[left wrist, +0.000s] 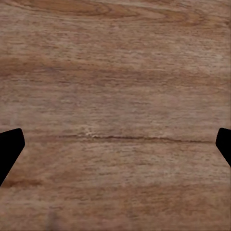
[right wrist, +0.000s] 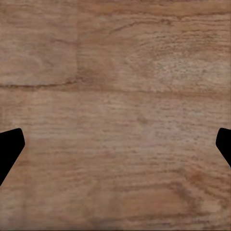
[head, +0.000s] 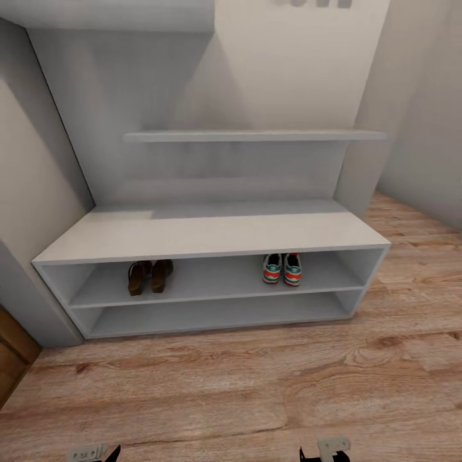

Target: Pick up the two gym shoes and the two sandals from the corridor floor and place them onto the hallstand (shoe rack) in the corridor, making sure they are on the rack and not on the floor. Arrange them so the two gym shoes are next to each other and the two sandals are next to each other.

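Two gym shoes [head: 282, 269], two sandals [head: 149, 276] on hallstand [head: 205, 234] upper shelf, far from both wide-open, empty jaws.

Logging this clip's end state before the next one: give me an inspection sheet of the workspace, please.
Surface: wood-plank floor, no shoes seen on it.
Job's things: sandals side by side on the upper shelf of the hallstand, toward its left; gym shoes side by side on the same shelf, toward its right.
Clutter: nothing seen.
Grippers: left gripper and right gripper open, empty, above the floor.
Cables: nothing seen.
Surroundings: floating wall shelf, pale walls.
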Controlling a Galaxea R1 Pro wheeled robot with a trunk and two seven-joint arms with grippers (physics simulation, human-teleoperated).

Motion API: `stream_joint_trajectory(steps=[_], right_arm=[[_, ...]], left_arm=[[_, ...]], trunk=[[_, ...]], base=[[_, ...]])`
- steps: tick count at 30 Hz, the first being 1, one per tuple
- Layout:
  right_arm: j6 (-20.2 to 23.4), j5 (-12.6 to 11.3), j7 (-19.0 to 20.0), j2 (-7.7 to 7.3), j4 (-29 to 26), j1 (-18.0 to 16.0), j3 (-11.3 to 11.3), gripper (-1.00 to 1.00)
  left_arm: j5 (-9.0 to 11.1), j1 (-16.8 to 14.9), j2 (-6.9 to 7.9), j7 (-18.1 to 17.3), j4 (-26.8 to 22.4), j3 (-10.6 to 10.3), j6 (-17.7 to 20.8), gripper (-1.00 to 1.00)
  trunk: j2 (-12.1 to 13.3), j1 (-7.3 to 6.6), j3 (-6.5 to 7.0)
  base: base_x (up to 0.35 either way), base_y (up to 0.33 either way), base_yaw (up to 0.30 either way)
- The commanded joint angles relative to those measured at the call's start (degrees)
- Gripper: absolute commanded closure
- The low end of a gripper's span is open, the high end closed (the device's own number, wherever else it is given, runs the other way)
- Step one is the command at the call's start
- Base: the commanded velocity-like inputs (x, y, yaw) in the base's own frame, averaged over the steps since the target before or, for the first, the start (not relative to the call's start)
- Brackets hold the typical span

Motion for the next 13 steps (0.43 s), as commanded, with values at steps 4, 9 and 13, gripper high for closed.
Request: stream_joint_trajectory(steps=[4, 9, 13], right_arm=[[-0.14, 0.61, -0.28, 0.02, 0.06, 0.01, -0.42, -1.0], [-0.14, 0.62, -0.28, 0.02, 0.06, 0.02, -0.42, -1.0], [-0.14, 0.57, -0.24, 0.08, 0.06, 0.03, -0.42, -1.0]], left_arm=[[0.06, -0.05, -0.04, -0.55, 0.67, 0.42, -0.06, -1.0], [0.12, -0.05, -0.06, -0.55, 0.91, 0.42, -0.97, -1.0], [0.13, -0.05, -0.05, -0.55, 1.12, 0.42, -1.68, -1.0]], trunk=[[-0.02, -0.01, -0.05], [-0.02, -0.01, -0.05], [-0.02, -0.01, -0.05]], base=[[0.0, 0.0, 0.0], [0.0, 0.0, 0.0], [0.0, 0.0, 0.0]])
